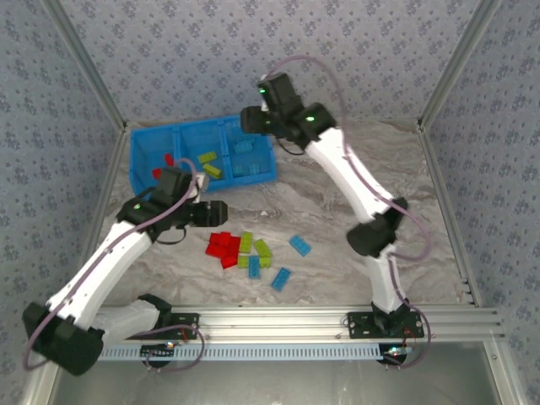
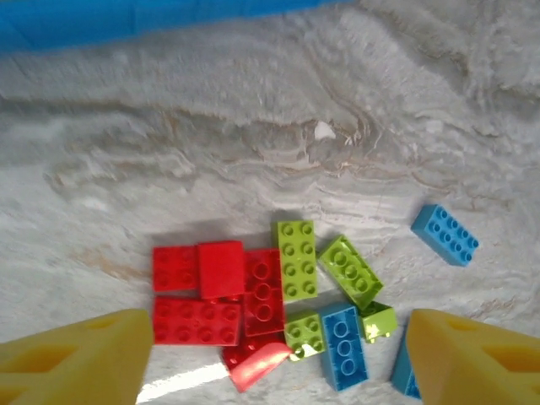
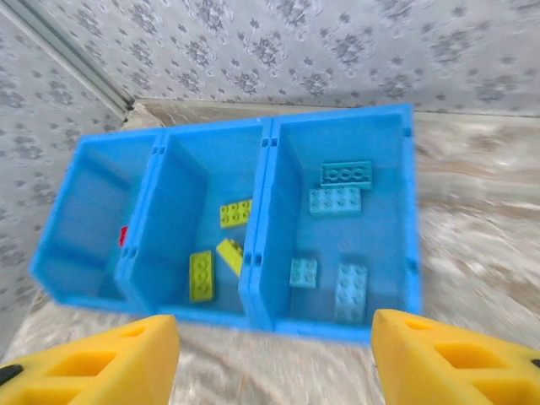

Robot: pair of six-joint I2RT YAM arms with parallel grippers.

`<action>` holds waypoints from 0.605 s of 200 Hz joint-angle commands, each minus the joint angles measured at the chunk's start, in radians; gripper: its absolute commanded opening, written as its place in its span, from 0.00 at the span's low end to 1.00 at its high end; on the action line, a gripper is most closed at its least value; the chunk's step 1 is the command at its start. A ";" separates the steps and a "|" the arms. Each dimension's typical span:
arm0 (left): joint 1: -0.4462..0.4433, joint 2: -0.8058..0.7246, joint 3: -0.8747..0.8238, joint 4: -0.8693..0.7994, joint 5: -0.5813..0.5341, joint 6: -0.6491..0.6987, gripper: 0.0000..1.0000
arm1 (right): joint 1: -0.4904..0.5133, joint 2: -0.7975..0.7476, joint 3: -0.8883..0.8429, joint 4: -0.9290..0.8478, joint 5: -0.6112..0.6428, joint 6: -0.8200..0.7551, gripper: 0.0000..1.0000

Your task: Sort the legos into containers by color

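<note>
Grey marbled tabletop [image 1: 337,181] runs back to walls [image 1: 211,51] papered in a small floral print. At the upper left of the top view sits the blue tray [image 1: 142,145], its three compartments side by side.

In the right wrist view, the right compartment [image 3: 392,211] holds four light-blue bricks [image 3: 335,201], all lying flat. The middle compartment [image 3: 181,186] holds three lime bricks [image 3: 201,275]. The left compartment [image 3: 84,211] gives just a sliver of red [image 3: 122,234] against its divider. The top view shows two red bricks [image 1: 169,159] there, with the left arm [image 1: 118,245] covering the tray's near corner.

The other legos lie loose at the lower centre of the top view: a red cluster [image 1: 224,247], lime pieces [image 1: 245,243] touching it, and blue ones [image 1: 299,245] scattered just beside.

The left gripper [image 2: 280,337] hangs over this pile, its yellow fingers [image 2: 84,359] spread apart and nothing between them. The right gripper [image 3: 270,337] hovers high over the tray's right compartment, fingers likewise apart and empty.

In the left wrist view the tray is cut to a blue strip along the top edge. A blue brick at the lower right is half hidden behind a finger, and a tilted red piece [image 2: 257,367] at the bottom of the pile is hard to read
</note>
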 commanded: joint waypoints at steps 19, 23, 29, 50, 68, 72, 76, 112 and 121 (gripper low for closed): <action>-0.164 0.234 0.137 -0.045 -0.087 -0.099 0.65 | -0.016 -0.421 -0.492 -0.118 0.034 0.101 0.66; -0.178 0.254 0.145 -0.044 -0.092 -0.095 0.64 | -0.016 -0.456 -0.536 -0.113 0.034 0.113 0.66; -0.195 0.284 0.157 -0.041 -0.098 -0.095 0.63 | -0.020 -0.502 -0.602 -0.110 0.034 0.127 0.66; -0.208 0.378 0.166 0.004 -0.086 -0.110 0.61 | -0.030 -0.609 -0.736 -0.146 0.037 0.172 0.68; -0.208 0.471 0.201 0.027 -0.059 -0.080 0.61 | -0.043 -0.655 -0.785 -0.178 0.032 0.218 0.69; -0.208 0.492 0.204 0.032 -0.059 -0.074 0.61 | -0.045 -0.664 -0.795 -0.179 0.032 0.222 0.69; -0.208 0.511 0.204 0.040 -0.060 -0.069 0.61 | -0.047 -0.670 -0.804 -0.177 0.032 0.224 0.70; -0.208 0.640 0.205 0.068 -0.071 -0.069 0.60 | -0.108 -0.681 -0.822 -0.182 -0.066 0.216 0.71; -0.208 0.665 0.203 0.087 -0.055 -0.072 0.60 | -0.113 -0.682 -0.822 -0.203 -0.063 0.199 0.71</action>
